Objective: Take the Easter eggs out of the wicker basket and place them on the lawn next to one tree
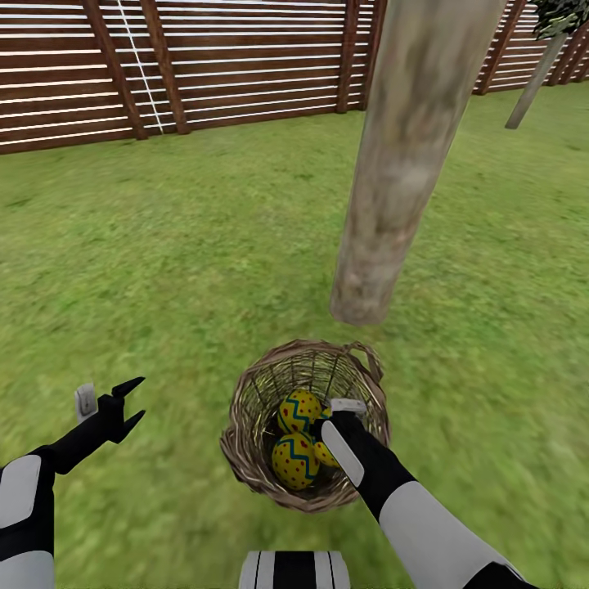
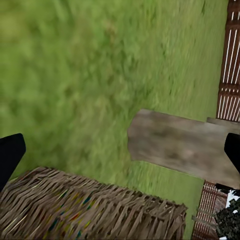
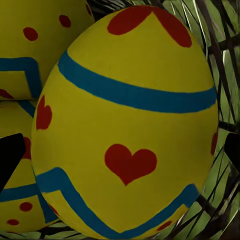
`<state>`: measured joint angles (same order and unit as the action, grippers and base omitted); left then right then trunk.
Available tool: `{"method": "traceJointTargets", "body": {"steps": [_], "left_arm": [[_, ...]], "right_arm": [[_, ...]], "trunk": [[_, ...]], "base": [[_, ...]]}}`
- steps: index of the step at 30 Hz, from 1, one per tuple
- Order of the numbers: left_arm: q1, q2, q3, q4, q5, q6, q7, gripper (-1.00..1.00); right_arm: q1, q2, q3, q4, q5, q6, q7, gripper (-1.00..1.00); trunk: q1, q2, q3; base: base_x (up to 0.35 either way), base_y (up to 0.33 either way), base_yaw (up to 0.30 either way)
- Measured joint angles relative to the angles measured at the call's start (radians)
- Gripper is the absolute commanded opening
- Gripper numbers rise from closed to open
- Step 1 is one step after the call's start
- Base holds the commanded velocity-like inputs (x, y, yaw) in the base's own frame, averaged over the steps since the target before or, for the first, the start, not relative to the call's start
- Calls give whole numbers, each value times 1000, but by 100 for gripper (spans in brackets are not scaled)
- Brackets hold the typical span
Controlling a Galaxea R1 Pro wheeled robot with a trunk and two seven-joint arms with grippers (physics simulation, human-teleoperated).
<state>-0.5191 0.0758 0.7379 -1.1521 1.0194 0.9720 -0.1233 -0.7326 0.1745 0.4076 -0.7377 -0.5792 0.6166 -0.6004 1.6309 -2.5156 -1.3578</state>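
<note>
The lawn [image 1: 164,270] carries the tree [image 1: 409,155], whose trunk base stands just beyond the wicker basket [image 1: 245,458]; all three Easter eggs [image 1: 294,460] are seen inside the basket. The egg nearest the right pincer [image 3: 120,150] should be straddled at its widest girth, the pincer closed gently, then the egg lifted straight up so the braided rim is cleared. The right arm is reached down into the basket from the near side; its pincer is spread wide around that egg, though contact cannot be judged. The left pincer [image 1: 127,405] is held open and empty above the grass, beside the basket.
</note>
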Motion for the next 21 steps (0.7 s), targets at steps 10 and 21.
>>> {"method": "traceJointTargets", "body": {"steps": [10, 21], "left_arm": [[0, 0, 0, 0, 0, 0, 0, 100], [0, 1, 1, 1, 0, 0, 0, 100]], "right_arm": [[0, 0, 0, -1, -9, -2, 2, 100], [1, 0, 0, -20, -28, 18, -18, 100]], "trunk": [[2, -1, -19], [3, -2, -31]], "base": [[0, 0, 0], [0, 0, 0]]}}
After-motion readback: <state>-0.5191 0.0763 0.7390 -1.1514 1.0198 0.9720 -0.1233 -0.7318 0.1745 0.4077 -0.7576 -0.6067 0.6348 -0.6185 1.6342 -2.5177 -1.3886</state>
